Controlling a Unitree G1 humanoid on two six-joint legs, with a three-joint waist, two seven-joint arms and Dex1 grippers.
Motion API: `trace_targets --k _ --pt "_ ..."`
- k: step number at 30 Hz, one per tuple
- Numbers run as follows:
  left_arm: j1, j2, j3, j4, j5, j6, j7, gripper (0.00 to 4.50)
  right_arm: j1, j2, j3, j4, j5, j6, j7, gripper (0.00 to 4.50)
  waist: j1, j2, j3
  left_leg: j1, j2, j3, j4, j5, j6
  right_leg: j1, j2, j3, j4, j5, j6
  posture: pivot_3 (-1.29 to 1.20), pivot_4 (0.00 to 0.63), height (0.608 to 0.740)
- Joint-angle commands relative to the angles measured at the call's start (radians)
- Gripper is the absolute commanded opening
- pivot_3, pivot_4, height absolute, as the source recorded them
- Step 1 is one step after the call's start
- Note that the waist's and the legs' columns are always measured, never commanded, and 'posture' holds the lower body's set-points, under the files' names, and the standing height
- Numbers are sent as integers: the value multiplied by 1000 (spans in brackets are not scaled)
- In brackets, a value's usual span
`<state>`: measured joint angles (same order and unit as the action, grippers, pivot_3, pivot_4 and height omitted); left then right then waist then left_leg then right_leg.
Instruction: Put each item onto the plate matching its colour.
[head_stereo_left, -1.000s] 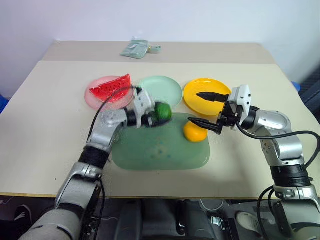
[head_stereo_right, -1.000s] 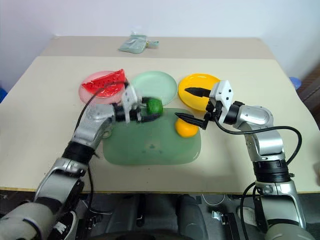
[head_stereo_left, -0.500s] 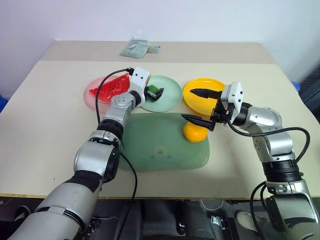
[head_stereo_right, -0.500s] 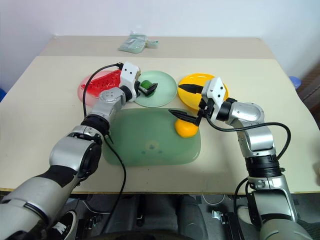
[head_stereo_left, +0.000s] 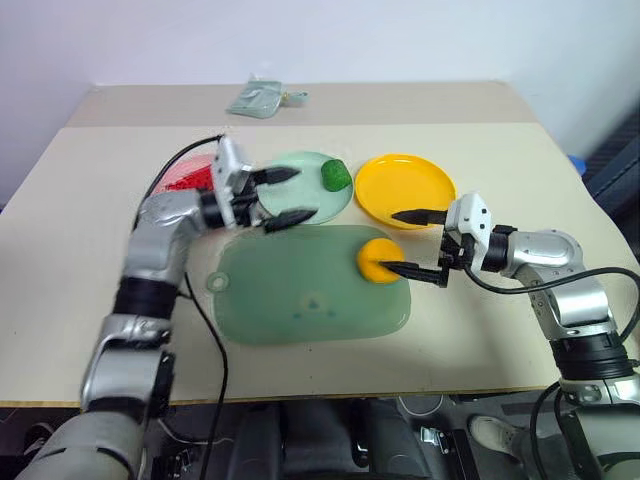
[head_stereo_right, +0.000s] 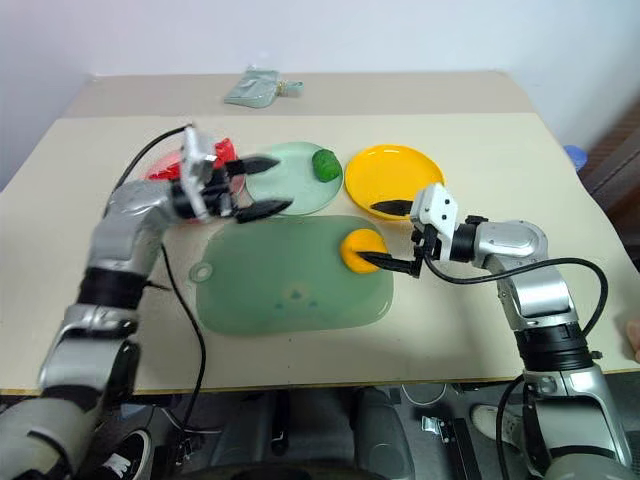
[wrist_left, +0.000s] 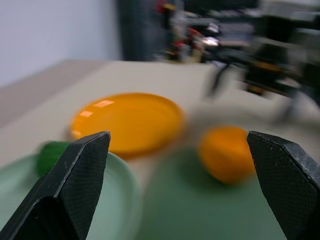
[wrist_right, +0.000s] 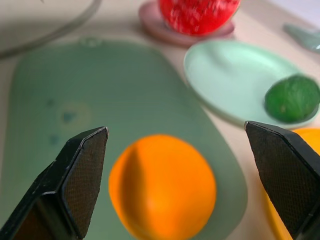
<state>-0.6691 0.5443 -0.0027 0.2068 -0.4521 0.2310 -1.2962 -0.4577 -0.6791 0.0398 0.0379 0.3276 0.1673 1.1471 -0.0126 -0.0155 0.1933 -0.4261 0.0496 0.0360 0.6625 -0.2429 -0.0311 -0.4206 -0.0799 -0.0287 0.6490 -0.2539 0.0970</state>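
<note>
Right wrist view has the right gripper (wrist_right: 175, 165) spread wide around the orange-yellow ball (wrist_right: 162, 186), unplaced on the green board (head_stereo_left: 300, 300) beside the empty yellow plate (head_stereo_left: 405, 188). Left gripper (head_stereo_left: 282, 196) hangs spread and empty; green lump (head_stereo_left: 335, 175) sits on the mint plate (head_stereo_left: 300, 170), watermelon wedge (head_stereo_right: 222, 152) on the pink plate (head_stereo_right: 160, 172), with open worktop (head_stereo_left: 80, 250) all round.

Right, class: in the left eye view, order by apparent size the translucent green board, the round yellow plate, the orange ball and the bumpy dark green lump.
1. Translucent green board
2. Round yellow plate
3. Orange ball
4. Bumpy dark green lump
The lump lies farther from the camera, so the last two are less certain.
</note>
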Motion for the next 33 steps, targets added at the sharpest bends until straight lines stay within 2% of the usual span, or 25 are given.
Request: trace_targets --k 1,5,11,13,17,21,24,28,30,33 --pt "86 94 35 -162 -121 180 -56 4457 -22 13 3 1 5 9 -2 4500 4 0 0 0 0 0 0 0 0 0 0 0 0 0 0 0 150 740" --pt "206 166 82 -264 -200 270 -68 4457 -43 33 25 29 -15 51 -30 4500 7 0 0 0 0 0 1 0 0 1 -1 0 0 0 0 0 150 740" --pt "319 167 129 -365 -203 219 -25 4457 -52 24 62 88 -61 80 -27 4500 9 0 0 0 0 0 1 0 0 1 -1 0 -1 0 0 0 150 740" --pt "330 169 136 -377 -206 217 -17 4457 -63 28 69 95 -50 145 -23 4500 7 0 0 0 0 -1 1 0 0 1 -1 0 -1 0 0 0 150 740" --pt "333 164 132 -387 -210 232 12 4457 -67 24 76 106 -66 156 -15 4500 6 0 0 0 0 -1 1 0 0 1 -1 0 0 0 0 0 150 740" --pt "326 156 123 -382 -209 222 20 4500 -75 38 54 95 -50 169 -21 3485 5 0 0 0 0 -1 1 0 0 1 -1 0 -1 0 0 0 150 740" --pt "315 149 127 -374 -212 222 31 4500 -78 29 49 91 -66 144 -34 3396 5 0 0 0 0 0 1 0 0 1 -1 0 -1 0 0 0 150 740" --pt "283 117 145 -346 -228 222 64 4500 -164 93 -14 177 -82 57 -167 3396 2 0 0 0 0 0 1 0 0 1 -1 0 0 0 0 0 150 740" --pt "263 95 149 -330 -221 205 88 4500 -247 126 -43 282 -100 55 -262 3396 0 0 0 0 0 0 1 0 0 0 -1 0 0 0 0 0 150 740" --pt "240 75 151 -317 -253 246 109 4500 -342 147 -43 451 -190 -58 -410 3396 0 0 0 0 0 0 0 0 0 0 -1 0 0 0 0 0 150 740"
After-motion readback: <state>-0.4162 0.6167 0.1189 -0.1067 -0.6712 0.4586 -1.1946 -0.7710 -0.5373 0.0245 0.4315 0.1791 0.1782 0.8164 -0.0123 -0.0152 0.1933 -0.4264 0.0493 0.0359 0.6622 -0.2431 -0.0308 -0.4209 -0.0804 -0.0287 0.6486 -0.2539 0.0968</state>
